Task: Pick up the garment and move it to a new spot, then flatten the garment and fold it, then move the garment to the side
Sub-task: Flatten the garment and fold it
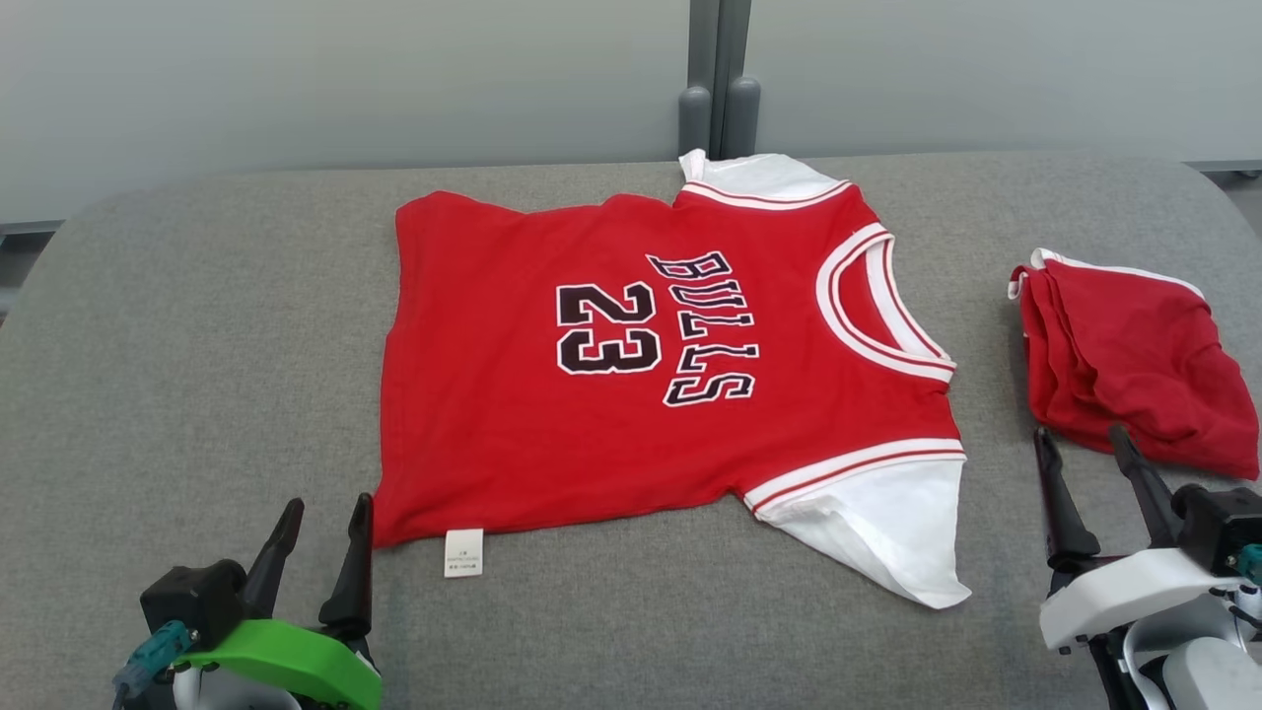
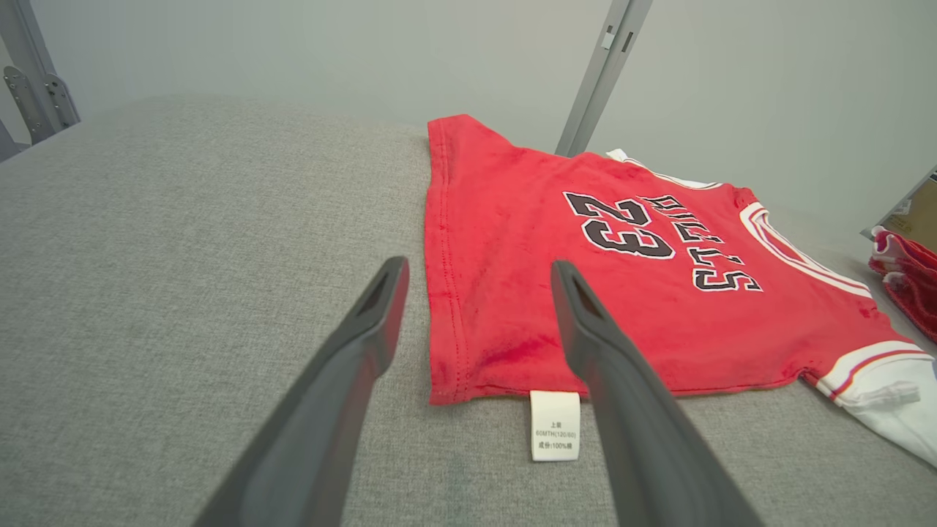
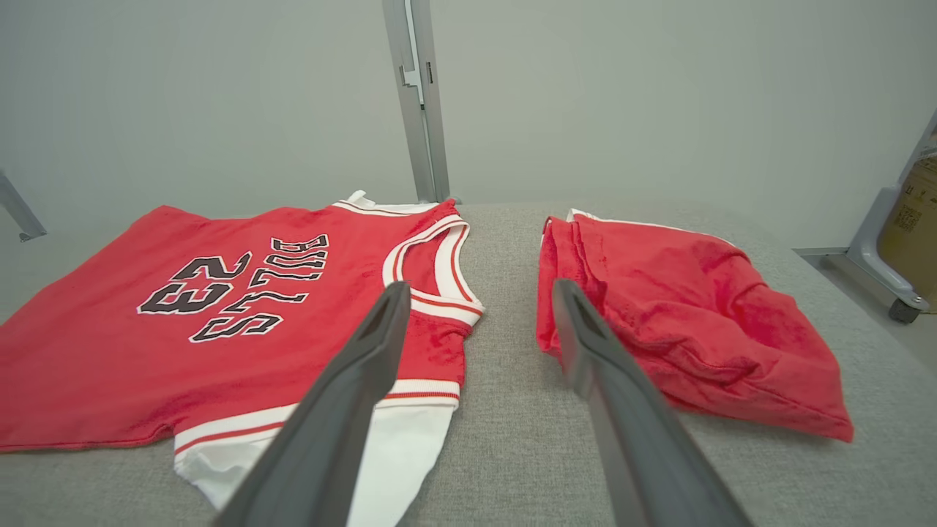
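The left gripper (image 1: 328, 501) (image 2: 477, 265) holds its two dark fingers apart with nothing between them, their tips just beside the near hem corner of the garment (image 1: 493, 414) (image 2: 505, 249) (image 3: 80, 366). The right gripper (image 1: 1078, 432) (image 3: 479, 287) also has its two fingers spread and empty, and they frame the bare strip between the garment's collar end and a second red cloth (image 1: 1134, 365) (image 2: 908, 285) (image 3: 681, 315). There are two red pieces in all. The garment lies flat and face up in the middle of the grey fabric-covered table (image 1: 197, 345), hem toward the robot's left and striped collar toward its right, so the black, white-outlined "BULLS" and "23" read sideways. Its two white sleeves are spread out, one at the table's far edge and one pointing toward the near edge. A single white care tag (image 1: 463, 552) (image 2: 555, 424) sticks out from the hem corner; it carries three short lines of print too small to read with certainty. The second red cloth, with white trim, sits bunched near the table's right end, apart from the garment. The left part of the table is open grey fabric out to its rounded corner, and a narrower band runs along the near edge. Behind the table are pale wall panels and one grey post (image 1: 720, 89).
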